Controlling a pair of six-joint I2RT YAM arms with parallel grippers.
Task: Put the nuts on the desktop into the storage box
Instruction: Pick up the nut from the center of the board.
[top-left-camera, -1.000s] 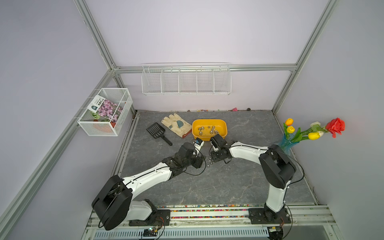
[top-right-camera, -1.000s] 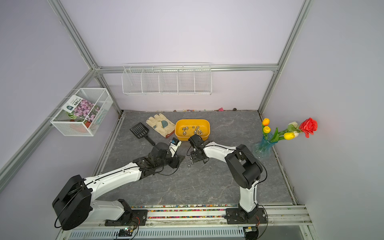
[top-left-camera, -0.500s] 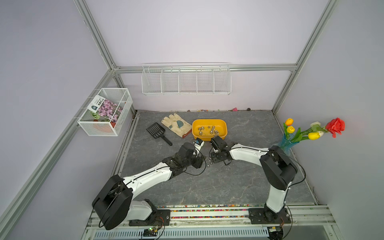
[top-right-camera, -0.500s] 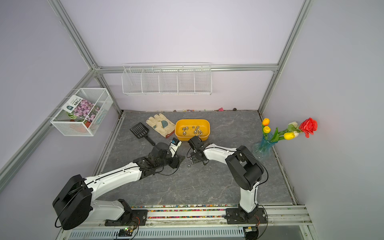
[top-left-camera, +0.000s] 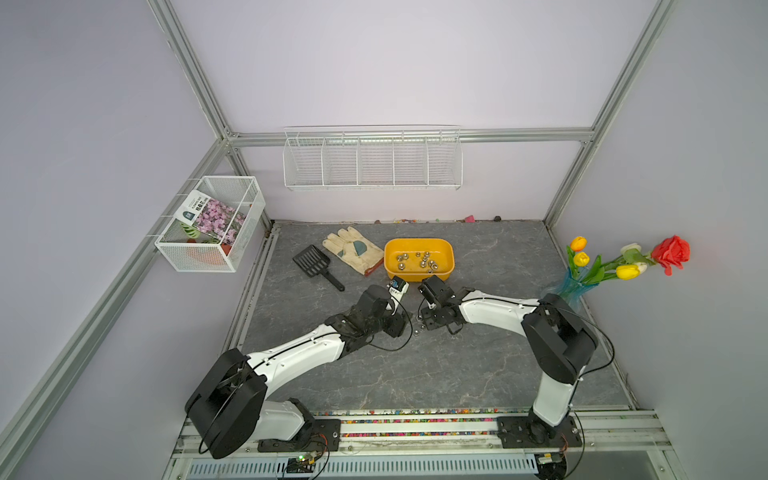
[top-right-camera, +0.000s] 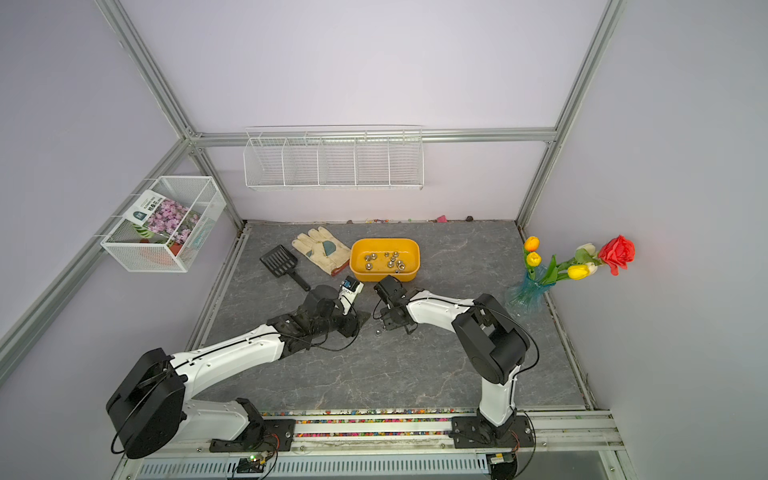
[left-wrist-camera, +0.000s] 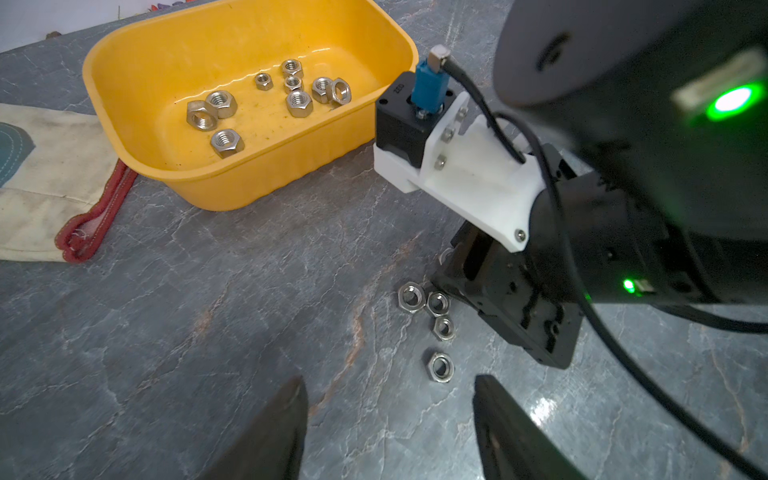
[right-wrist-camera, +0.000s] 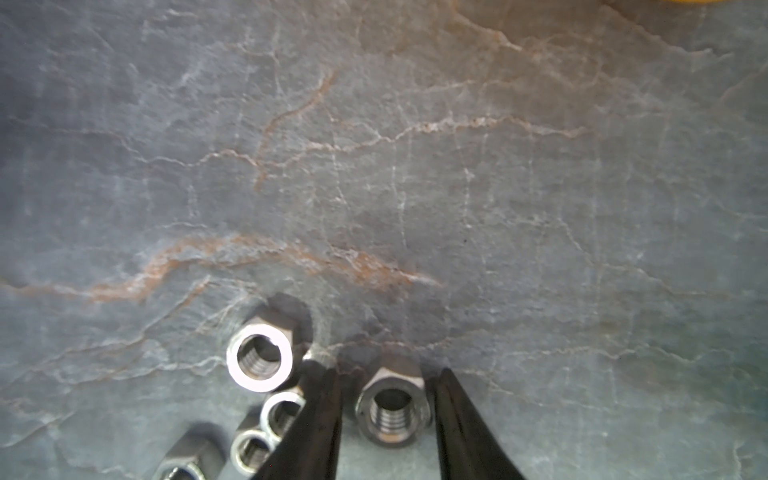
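Down on the grey veined counter (left-wrist-camera: 208, 311), a small cluster of loose hex nuts (left-wrist-camera: 438, 305) lies on the side of the yellow box (left-wrist-camera: 249, 178) that faces the arm bases, near the box but clear of its wall. The right gripper (right-wrist-camera: 386, 372) is lowered over this cluster with its tips at the counter. Its jaws stand apart on either side of one upright nut (right-wrist-camera: 392, 409). One finger is almost against the nut, while a thin strip of counter shows between the nut and the other finger, so the nut is straddled and not visibly clamped. Four more nuts (right-wrist-camera: 259, 361) sit bunched just outside that second finger, some touching each other. The left gripper (left-wrist-camera: 388, 382) is further from the box than the cluster and points toward it. Its jaws are spread wide with only bare counter between them, and the nearest loose nut (left-wrist-camera: 439, 366) lies just ahead of its tips, closer to one finger. Inside the box, several nuts (left-wrist-camera: 299, 104) already rest on the floor, mostly grouped around the middle. In both top views the two grippers meet over the same spot, just short of the box (top-left-camera: 417, 276) (top-right-camera: 384, 276). A pale work glove (top-left-camera: 353, 251) lies against the box's end.
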